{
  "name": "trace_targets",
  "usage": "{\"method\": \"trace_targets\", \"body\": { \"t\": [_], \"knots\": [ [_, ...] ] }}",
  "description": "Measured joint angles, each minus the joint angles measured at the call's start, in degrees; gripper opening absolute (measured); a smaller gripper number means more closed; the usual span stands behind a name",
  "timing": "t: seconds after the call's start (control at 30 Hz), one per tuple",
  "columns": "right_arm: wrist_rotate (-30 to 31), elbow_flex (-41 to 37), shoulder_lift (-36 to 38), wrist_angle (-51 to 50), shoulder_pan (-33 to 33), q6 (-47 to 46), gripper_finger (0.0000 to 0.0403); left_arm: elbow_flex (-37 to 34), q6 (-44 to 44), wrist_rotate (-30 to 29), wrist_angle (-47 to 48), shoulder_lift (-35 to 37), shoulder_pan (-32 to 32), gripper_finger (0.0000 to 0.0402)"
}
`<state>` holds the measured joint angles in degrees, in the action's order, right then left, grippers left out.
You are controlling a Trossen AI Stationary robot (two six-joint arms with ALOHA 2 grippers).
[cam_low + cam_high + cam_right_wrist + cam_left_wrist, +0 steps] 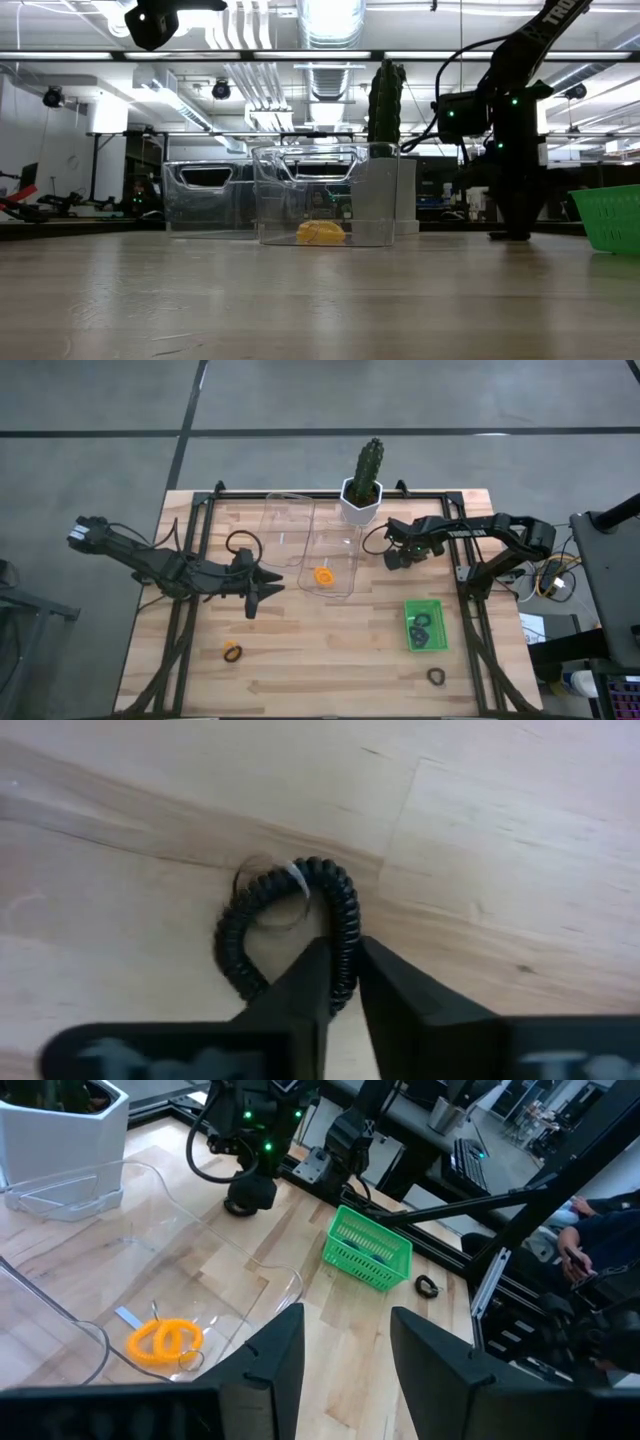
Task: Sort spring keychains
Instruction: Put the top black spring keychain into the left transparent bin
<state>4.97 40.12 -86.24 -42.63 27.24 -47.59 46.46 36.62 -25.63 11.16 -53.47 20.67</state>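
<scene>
My right gripper (pixel 342 960) points down at the table's far right part (pixel 392 559) and is shut on a black spring keychain (pixel 285 925). My left gripper (pixel 262 588) hovers open, left of the clear bins, and touches nothing. Orange keychains (pixel 165 1340) lie on the floor of the nearer clear bin (pixel 322 575). Black keychains (pixel 421 630) lie in the green basket (pixel 408 610). Another black one (pixel 436 676) lies on the wood near the right front corner. An orange-and-black one (pixel 232 652) lies on the front left. My right gripper pinches one side of the black keychain's coiled loop (pixel 346 925) between its two fingertips, coming from above and pointing down. The fingers lie across the coil. The rest of the loop (pixel 230 945) lies flat on the wood.
Two clear bins (pixel 288 525) stand side by side at the far middle. A cactus in a white pot (pixel 362 495) stands behind them. The green basket (pixel 370 1250) sits on the right. A black frame (pixel 462 575) borders the table. A person (pixel 600 1245) sits beyond the right side.
</scene>
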Motion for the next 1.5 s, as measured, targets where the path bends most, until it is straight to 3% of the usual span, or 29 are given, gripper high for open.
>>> {"method": "trace_targets", "body": {
  "t": [0.1, 0.3, 0.9, 1.23, 1.5],
  "knots": [
    [0.0, 0.0, 0.2, 0.0, 0.0, 0.1, 0.0019, 0.0, 0.0, 0.0, 0.0, 0.0, 0.0, 0.0142],
    [-0.1, -0.3, 2.3, -0.8, 0.1, 0.1, 0.0015, 0.0, 0.0, 0.0, 0.0, 0.0, 0.0, 0.0142],
    [-2.1, -0.2, 19.5, -6.0, -1.2, -4.8, 0.0013, 0.0, -0.2, 0.0, 0.0, 0.0, 0.0, 0.0142],
    [-2.5, -0.1, 28.9, -6.0, -9.1, -12.6, 0.0013, 0.0, -0.2, 0.0, 0.0, 0.0, 0.0, 0.0142],
    [-2.6, -0.1, 31.5, -5.4, -16.1, -16.9, 0.0013, 0.0, -0.2, 0.0, 0.0, 0.0, 0.0, 0.0142]
  ]
}}
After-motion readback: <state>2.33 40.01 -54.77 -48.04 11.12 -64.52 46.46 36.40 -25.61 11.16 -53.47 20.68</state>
